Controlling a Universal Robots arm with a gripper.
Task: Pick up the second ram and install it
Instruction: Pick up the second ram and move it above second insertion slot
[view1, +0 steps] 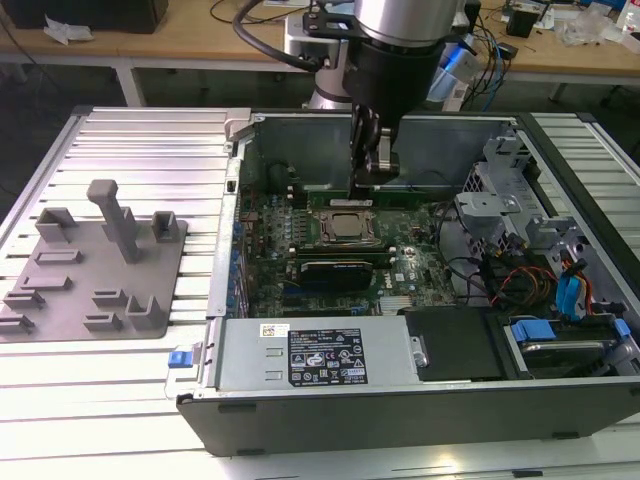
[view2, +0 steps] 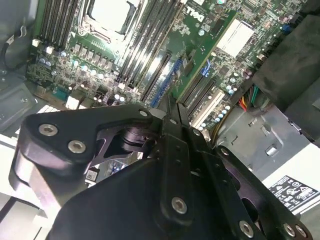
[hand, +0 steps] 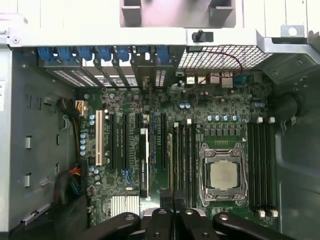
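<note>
My gripper (view1: 368, 182) hangs inside the open computer case, above the motherboard (view1: 300, 215) near the processor socket (view1: 346, 228). In both wrist views its fingers are close together. In the first wrist view a thin pale stick that looks like the second ram (hand: 169, 160) shows between the socket (hand: 223, 175) and the black expansion card (hand: 144, 160), straight ahead of the fingertips. I cannot tell whether the tips touch it.
A grey fixture plate (view1: 95, 265) with upright blocks lies at the exterior view's left, outside the case. The power supply (view1: 320, 355) lines the near wall. Drive cages and cables (view1: 540, 270) crowd the exterior view's right. A thin green strip (view1: 415, 190) runs along the socket's far side.
</note>
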